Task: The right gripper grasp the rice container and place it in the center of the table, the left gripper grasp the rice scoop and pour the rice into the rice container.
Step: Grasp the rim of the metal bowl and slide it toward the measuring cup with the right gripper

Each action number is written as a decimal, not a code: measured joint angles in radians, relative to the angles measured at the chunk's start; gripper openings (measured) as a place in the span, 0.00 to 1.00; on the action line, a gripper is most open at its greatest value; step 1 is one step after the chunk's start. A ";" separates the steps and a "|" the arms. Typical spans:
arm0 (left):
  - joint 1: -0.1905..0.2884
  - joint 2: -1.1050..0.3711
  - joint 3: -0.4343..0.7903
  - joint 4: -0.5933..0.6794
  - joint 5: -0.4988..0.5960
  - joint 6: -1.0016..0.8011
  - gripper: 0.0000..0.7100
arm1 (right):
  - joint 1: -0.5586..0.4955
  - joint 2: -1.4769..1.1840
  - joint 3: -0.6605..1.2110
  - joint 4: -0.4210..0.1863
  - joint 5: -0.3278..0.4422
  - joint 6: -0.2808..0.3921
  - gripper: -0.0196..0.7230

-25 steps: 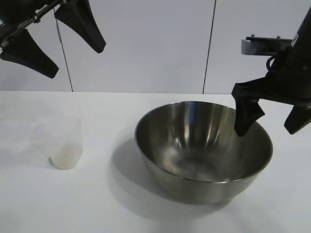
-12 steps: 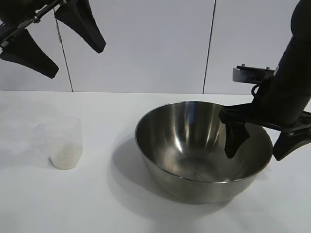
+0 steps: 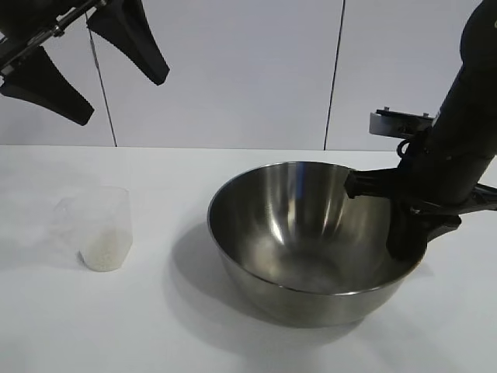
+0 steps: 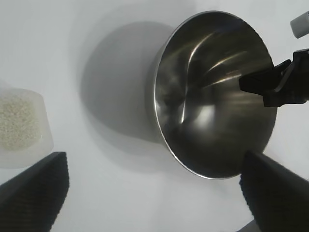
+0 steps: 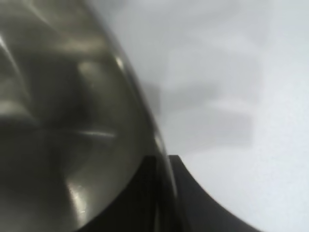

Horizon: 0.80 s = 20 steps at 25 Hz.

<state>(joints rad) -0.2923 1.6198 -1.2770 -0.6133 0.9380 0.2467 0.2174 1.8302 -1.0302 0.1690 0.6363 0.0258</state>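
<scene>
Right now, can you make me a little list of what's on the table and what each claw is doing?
bowl: big shiny steel bowl on the white table, empty inside
cup: small clear cup standing apart from the bowl, on the left arm's side
rice: white grains in the bottom of the cup
right claw: right claw shut on the bowl's rim, one finger inside and one outside
left claw: left claw open, up high above the cup, holding nothing
</scene>
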 joint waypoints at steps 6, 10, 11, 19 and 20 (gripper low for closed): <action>0.000 0.000 0.000 0.000 0.000 0.000 0.98 | -0.034 0.000 0.000 0.083 0.022 -0.070 0.04; 0.000 0.000 0.000 0.000 0.000 0.000 0.98 | -0.105 -0.009 0.000 0.221 0.045 -0.211 0.04; 0.000 0.000 0.000 0.000 0.000 0.000 0.98 | -0.124 -0.017 0.002 0.251 0.054 -0.239 0.04; 0.000 0.000 0.000 0.000 -0.012 0.000 0.98 | -0.181 -0.073 0.004 0.350 0.072 -0.324 0.04; 0.000 0.000 0.000 0.000 -0.016 0.000 0.98 | -0.180 -0.073 0.004 0.354 0.075 -0.326 0.04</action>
<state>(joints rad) -0.2923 1.6198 -1.2770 -0.6133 0.9217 0.2467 0.0374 1.7573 -1.0263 0.5228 0.7117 -0.3006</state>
